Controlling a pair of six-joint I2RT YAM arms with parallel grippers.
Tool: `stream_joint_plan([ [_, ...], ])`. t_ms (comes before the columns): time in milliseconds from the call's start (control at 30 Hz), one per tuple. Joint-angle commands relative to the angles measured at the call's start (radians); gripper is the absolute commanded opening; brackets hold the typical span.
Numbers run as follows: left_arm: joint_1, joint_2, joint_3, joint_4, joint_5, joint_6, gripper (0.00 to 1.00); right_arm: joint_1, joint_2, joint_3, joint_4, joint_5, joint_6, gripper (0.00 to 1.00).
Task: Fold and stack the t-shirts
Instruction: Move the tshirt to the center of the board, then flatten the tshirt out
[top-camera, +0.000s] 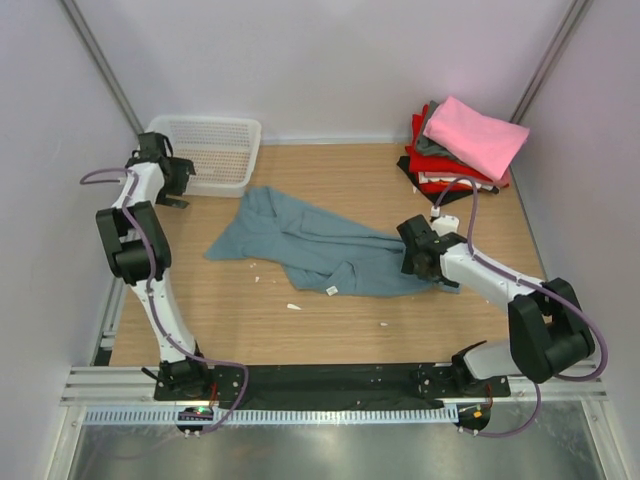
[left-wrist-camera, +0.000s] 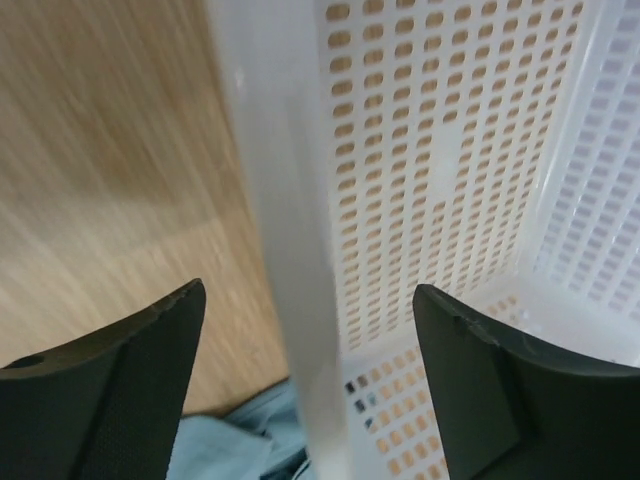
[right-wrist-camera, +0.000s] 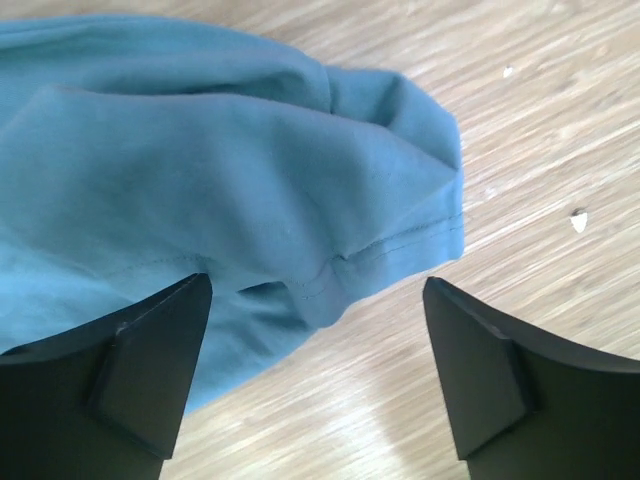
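A dusty teal-blue t-shirt (top-camera: 310, 245) lies crumpled and unfolded in the middle of the wooden table. A stack of folded t-shirts (top-camera: 462, 150), pink on top over grey, red, white and black, sits at the back right. My right gripper (top-camera: 412, 247) is open and empty over the shirt's right end; its wrist view shows the hemmed shirt edge (right-wrist-camera: 330, 270) between the spread fingers. My left gripper (top-camera: 178, 178) is open and empty at the white basket's near left corner; its jaws straddle the basket rim (left-wrist-camera: 290, 270). A bit of teal cloth (left-wrist-camera: 235, 440) shows below.
A white plastic lattice basket (top-camera: 207, 150) stands at the back left. Small white scraps (top-camera: 293, 306) lie on the wood near the shirt. Grey walls close the table on three sides. The black rail with the arm bases runs along the near edge.
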Motion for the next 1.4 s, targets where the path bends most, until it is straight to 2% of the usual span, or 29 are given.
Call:
stream_joint_plan([
  [0,0.003,-0.202,-0.056,0.075,0.027,0.041,0.87,-0.001,-0.067,0.085,-0.051,0.04,-0.027,0.95],
  [67,0.001,-0.254,-0.072,0.061,0.01,0.112,0.93,-0.001,-0.098,0.128,-0.097,0.052,-0.035,0.97],
  [167,-0.002,-0.349,-0.079,0.0,-0.016,0.212,0.95,-0.001,-0.145,0.186,-0.137,-0.001,-0.064,0.98],
  [233,-0.006,-0.442,-0.121,-0.02,-0.046,0.263,0.95,0.014,-0.176,0.214,-0.096,-0.086,-0.125,0.96],
  [300,-0.028,-0.518,-0.173,-0.043,-0.086,0.347,0.96,0.064,-0.196,0.221,-0.042,-0.202,-0.159,0.89],
  [333,-0.038,-0.609,-0.199,-0.043,-0.092,0.382,0.96,0.089,-0.19,0.241,-0.007,-0.223,-0.171,0.87],
  [400,-0.084,-0.708,-0.286,-0.064,-0.102,0.477,0.95,0.174,-0.159,0.314,-0.002,-0.215,-0.194,0.84],
  [433,-0.103,-0.806,-0.372,-0.074,-0.099,0.505,0.95,0.198,-0.1,0.347,-0.005,-0.212,-0.204,0.83],
  [533,-0.152,-0.961,-0.525,-0.081,-0.057,0.573,0.95,0.252,0.057,0.496,-0.009,-0.244,-0.239,0.82],
  [567,-0.155,-1.062,-0.64,-0.084,-0.013,0.578,0.95,0.253,0.106,0.54,-0.029,-0.24,-0.246,0.82],
  [600,-0.161,-1.102,-0.691,-0.084,0.007,0.597,0.94,0.253,0.146,0.635,-0.087,-0.183,-0.24,0.82],
  [667,-0.178,-1.206,-0.806,-0.086,0.036,0.619,0.91,0.253,0.232,0.707,-0.144,-0.101,-0.224,0.8],
  [733,-0.213,-1.247,-0.848,-0.11,0.038,0.65,0.89,0.252,0.247,0.735,-0.205,0.005,-0.17,0.75],
  [767,-0.273,-1.262,-0.862,-0.12,0.041,0.653,0.88,0.252,0.226,0.719,-0.213,0.032,-0.139,0.74],
  [833,-0.317,-1.259,-0.879,-0.129,0.043,0.65,0.84,0.243,0.178,0.596,-0.201,0.055,-0.063,0.73],
  [867,-0.375,-1.25,-0.88,-0.126,0.043,0.647,0.83,0.236,0.125,0.546,-0.192,0.044,-0.04,0.72],
  [933,-0.443,-1.187,-0.863,-0.092,0.018,0.636,0.79,0.235,0.068,0.391,-0.151,0.023,0.017,0.71],
  [967,-0.51,-1.155,-0.851,-0.077,0.007,0.634,0.78,0.235,-0.008,0.338,-0.128,-0.012,0.032,0.7],
  [1000,-0.54,-1.079,-0.836,-0.062,-0.006,0.633,0.77,0.235,-0.045,0.236,-0.08,-0.035,0.048,0.69],
  [1067,-0.61,-0.994,-0.769,-0.02,-0.007,0.621,0.73,0.241,-0.136,0.145,-0.04,-0.075,0.1,0.66],
  [1200,-0.661,-0.753,-0.654,0.092,0.027,0.599,0.63,0.288,-0.383,-0.105,0.134,-0.15,0.171,0.6],
  [1233,-0.664,-0.657,-0.602,0.1,0.039,0.595,0.61,0.305,-0.408,-0.143,0.167,-0.154,0.183,0.59],
  [1367,-0.681,-0.444,-0.445,0.115,0.073,0.59,0.58,0.388,-0.452,-0.265,0.259,-0.1,0.223,0.58],
])
